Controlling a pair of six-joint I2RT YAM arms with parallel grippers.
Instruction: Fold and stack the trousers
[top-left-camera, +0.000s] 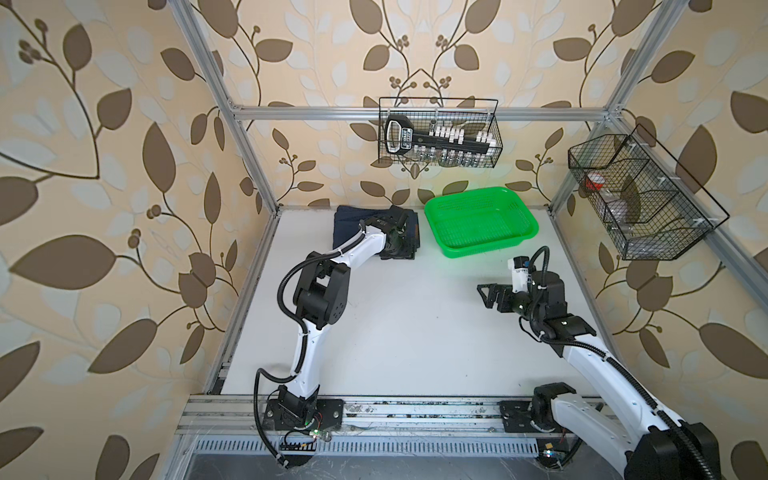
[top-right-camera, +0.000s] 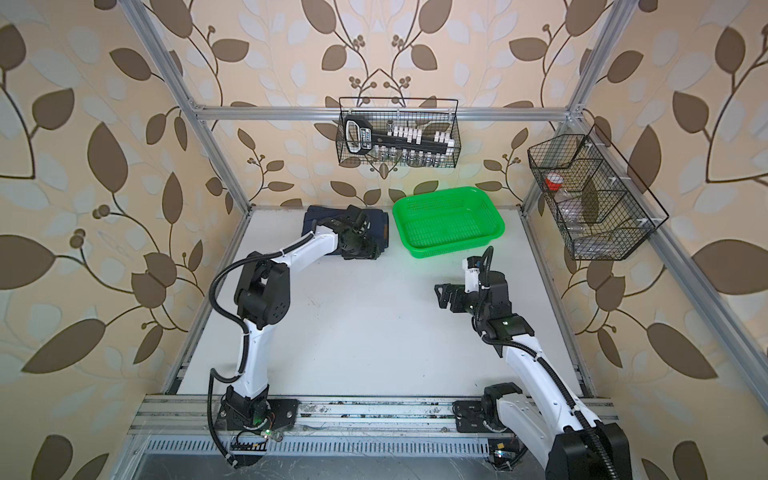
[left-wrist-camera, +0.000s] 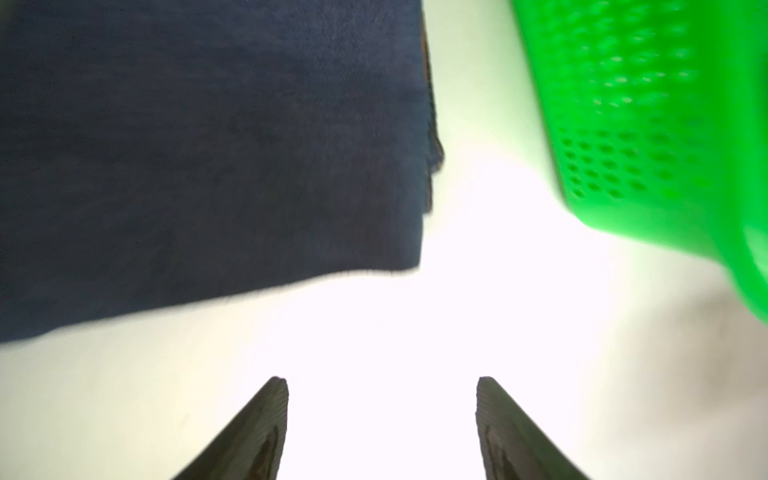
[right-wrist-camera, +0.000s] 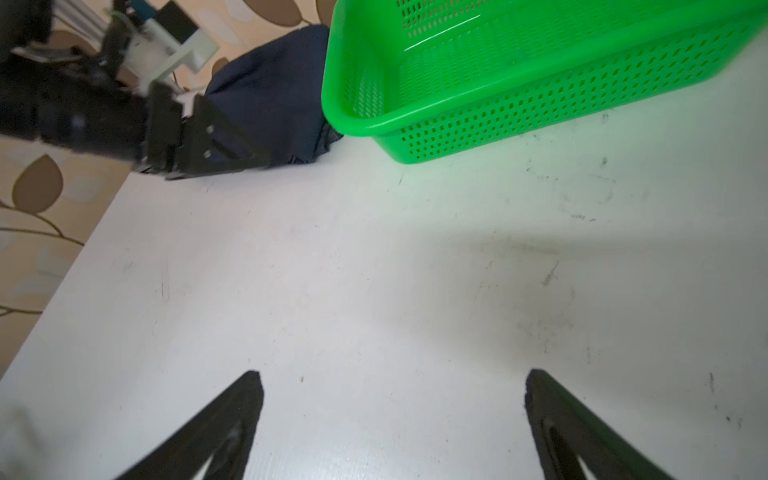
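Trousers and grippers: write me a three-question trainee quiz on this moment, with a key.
1. True or false: the left gripper is clamped on the trousers.
2. Relative to the green basket, the trousers lie: A inside it; B beside it on the table; C under it.
3. Fill in: the right gripper hangs over bare table with its jaws ____.
Key: 1 false, its jaws stand apart with nothing between them; 2 B; 3 open.

green basket on white table
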